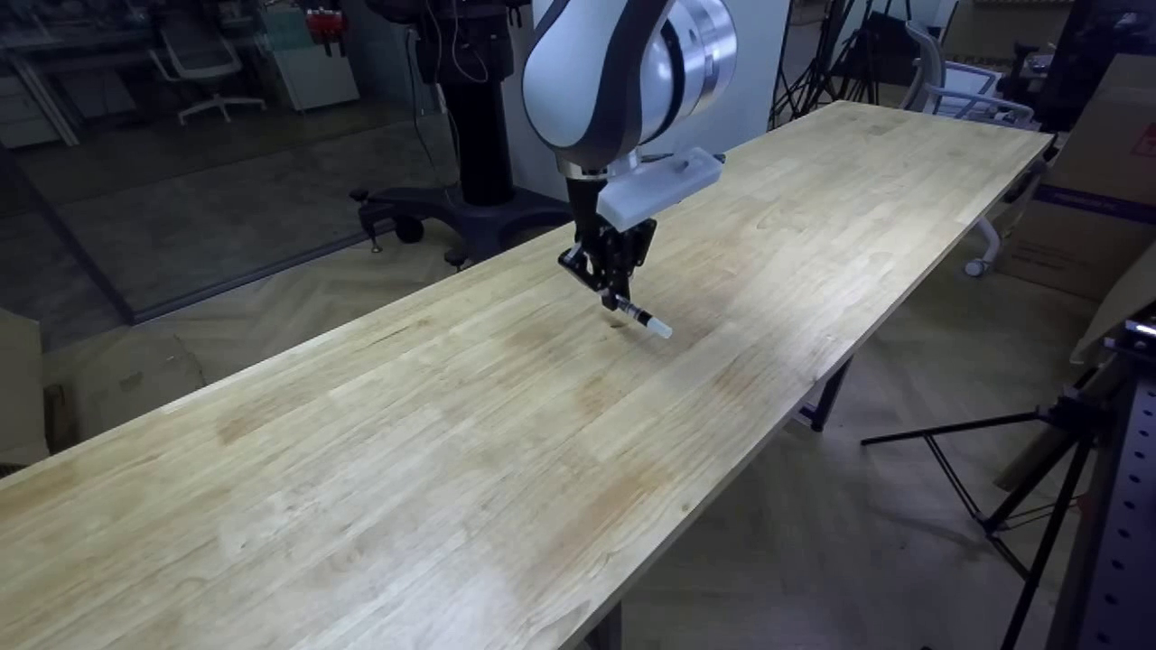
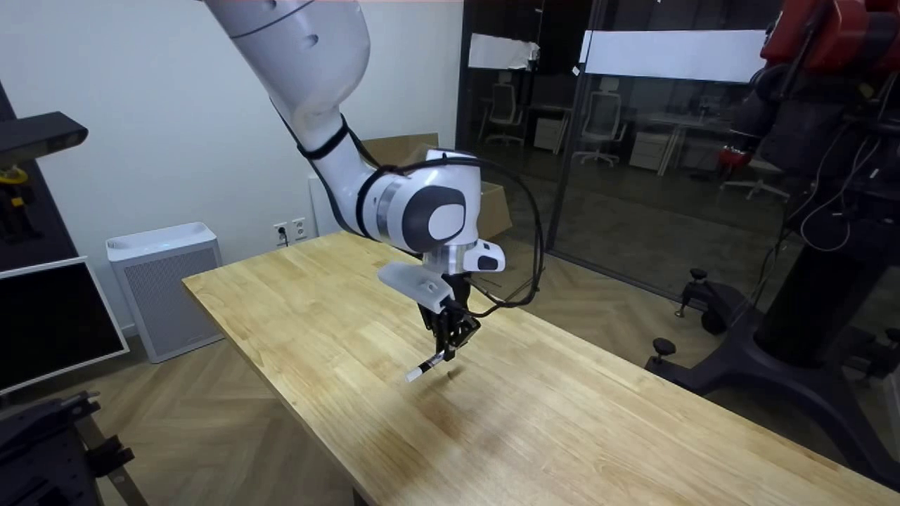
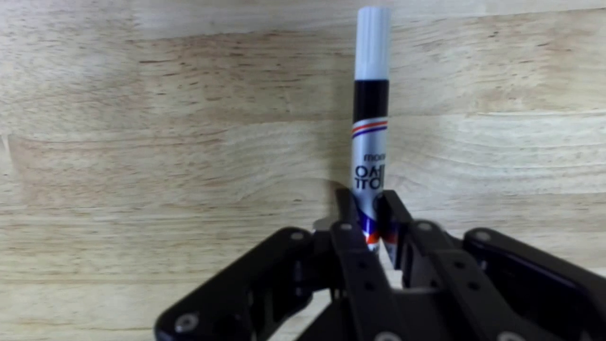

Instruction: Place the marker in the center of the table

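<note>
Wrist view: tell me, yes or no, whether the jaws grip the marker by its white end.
No, the jaws hold the marker toward its opposite end, and the white end sticks out free.

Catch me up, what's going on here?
The arm is holding the marker in its gripper, shut on it near the end away from the white cap. The marker seems to hang just above the table, roughly midway across its width, and is not yet released. No view shows the table's whole length, so I can't tell whether it's over the center.
</note>
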